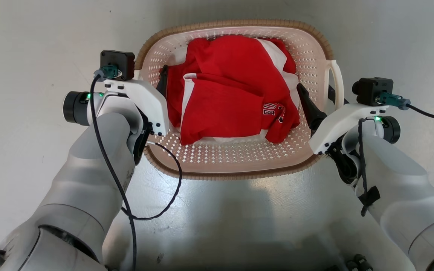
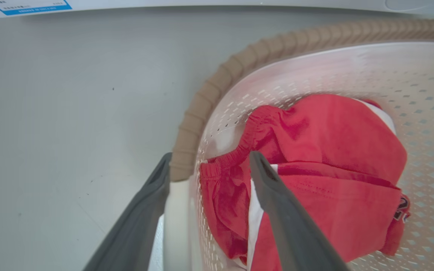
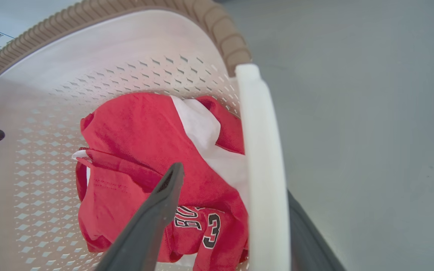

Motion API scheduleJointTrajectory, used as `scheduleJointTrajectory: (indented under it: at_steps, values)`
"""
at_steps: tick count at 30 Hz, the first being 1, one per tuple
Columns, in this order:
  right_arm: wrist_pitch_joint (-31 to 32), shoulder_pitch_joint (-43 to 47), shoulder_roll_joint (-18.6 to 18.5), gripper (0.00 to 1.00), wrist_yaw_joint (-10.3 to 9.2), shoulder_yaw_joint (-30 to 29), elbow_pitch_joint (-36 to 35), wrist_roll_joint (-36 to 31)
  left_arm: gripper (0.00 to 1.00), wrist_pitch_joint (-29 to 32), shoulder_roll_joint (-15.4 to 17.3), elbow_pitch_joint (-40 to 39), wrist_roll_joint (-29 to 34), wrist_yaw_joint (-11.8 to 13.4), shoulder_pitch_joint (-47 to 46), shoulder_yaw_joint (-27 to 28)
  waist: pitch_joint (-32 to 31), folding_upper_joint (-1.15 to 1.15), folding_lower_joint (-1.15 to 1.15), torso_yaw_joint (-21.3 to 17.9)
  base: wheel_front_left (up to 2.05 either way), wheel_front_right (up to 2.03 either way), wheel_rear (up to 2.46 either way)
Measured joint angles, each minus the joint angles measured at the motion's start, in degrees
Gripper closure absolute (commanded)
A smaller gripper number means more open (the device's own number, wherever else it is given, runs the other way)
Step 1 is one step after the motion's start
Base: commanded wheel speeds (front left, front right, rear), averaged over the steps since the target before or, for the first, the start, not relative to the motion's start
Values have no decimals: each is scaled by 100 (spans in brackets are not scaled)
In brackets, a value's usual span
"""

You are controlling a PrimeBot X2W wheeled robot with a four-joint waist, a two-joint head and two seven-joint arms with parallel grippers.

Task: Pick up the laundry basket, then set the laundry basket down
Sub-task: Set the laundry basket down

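The left pincer is spread wide astride the left white loop handle; the right pincer is spread likewise astride the right handle, neither being clamped. Between them the cream-white perforated plastic laundry basket, tan-rimmed, is seen over the grey floor, with red-and-white garments held inside.

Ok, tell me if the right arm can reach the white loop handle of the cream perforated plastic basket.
Likely yes: the right gripper is open astride the white loop handle, one finger inside the basket, one outside, unobstructed.

Cream, perforated, tan-rimmed laundry basket — red-and-white clothes.
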Motion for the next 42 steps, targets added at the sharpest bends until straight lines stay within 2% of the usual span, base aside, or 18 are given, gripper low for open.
scheduleJointTrajectory:
  at_steps: [12, 21, 32, 42]
  values:
    - [0, 0, 11, 0, 1, -181, 101, -216, 0, 0, 165, -265, 207, 69, 57, 350, -277, 0, 0, -77, 0, 0, 0]
    - [0, 156, 14, 0, 1, -401, 105, -408, 0, 0, 234, -493, 381, 85, 506, 669, -746, 0, 0, -162, 0, 0, 0]
    - [0, 740, -41, 0, 1, -882, -124, -855, 0, 0, 369, -1205, 900, 75, 1404, 1372, -1808, 0, 0, -264, 0, 0, 0]
    - [0, 1673, -192, 0, 1, -1830, -991, -1739, 0, 0, 442, -2019, 1558, -2, 2396, 2172, -2924, 0, 0, -318, 0, 0, 0]
